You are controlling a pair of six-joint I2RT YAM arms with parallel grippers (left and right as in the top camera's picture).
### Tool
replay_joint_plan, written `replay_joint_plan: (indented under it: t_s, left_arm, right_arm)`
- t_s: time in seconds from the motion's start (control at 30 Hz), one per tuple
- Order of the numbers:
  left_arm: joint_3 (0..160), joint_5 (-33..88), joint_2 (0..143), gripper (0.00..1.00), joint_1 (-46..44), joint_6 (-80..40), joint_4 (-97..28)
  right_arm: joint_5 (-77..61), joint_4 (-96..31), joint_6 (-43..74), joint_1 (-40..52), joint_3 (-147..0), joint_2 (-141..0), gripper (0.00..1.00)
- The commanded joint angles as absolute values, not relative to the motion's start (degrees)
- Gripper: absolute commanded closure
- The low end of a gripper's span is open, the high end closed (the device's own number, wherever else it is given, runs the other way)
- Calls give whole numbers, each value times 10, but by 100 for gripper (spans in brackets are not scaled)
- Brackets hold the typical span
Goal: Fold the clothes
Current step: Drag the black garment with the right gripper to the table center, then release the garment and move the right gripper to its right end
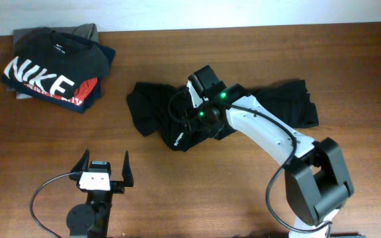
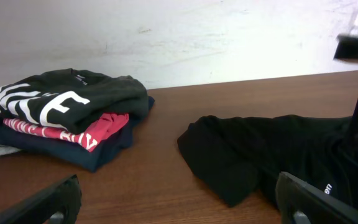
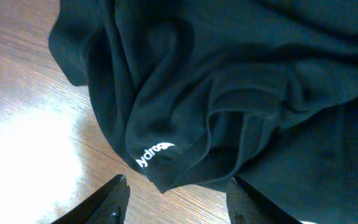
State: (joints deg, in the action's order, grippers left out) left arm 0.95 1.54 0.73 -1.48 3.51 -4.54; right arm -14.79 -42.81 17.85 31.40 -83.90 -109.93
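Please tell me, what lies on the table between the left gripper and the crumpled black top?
Only bare wooden table lies between the left gripper and the black top; the overhead view shows it, the left wrist view too.

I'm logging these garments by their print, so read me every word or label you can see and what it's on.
"NIKE": big white letters on the black T-shirt on top of the stack.
White lettering on the red garment beneath it: mostly hidden, unreadable.
Print at the neck label of that T-shirt: too small to read.
Small white logo on the black top: slanted and creased, not surely readable.
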Motion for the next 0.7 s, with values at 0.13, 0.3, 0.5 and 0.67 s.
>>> replay_joint_plan:
  t_s: [0.13, 0.3, 0.5, 0.67]
  left_arm:
    - [5, 23, 4, 1, -12, 44, -45]
    - [5, 23, 4, 1, -12, 44, -45]
    - [5, 23, 4, 1, -12, 44, -45]
    - [5, 23, 4, 1, -12, 44, -45]
  right_arm:
    - [-168, -426, 194, 327, -846, -1147, 44]
    - [-144, -421, 194, 327, -846, -1159, 44]
    - [-144, -409, 194, 327, -845, -1175, 44]
    - [-144, -390, 194, 327, -845, -1192, 44]
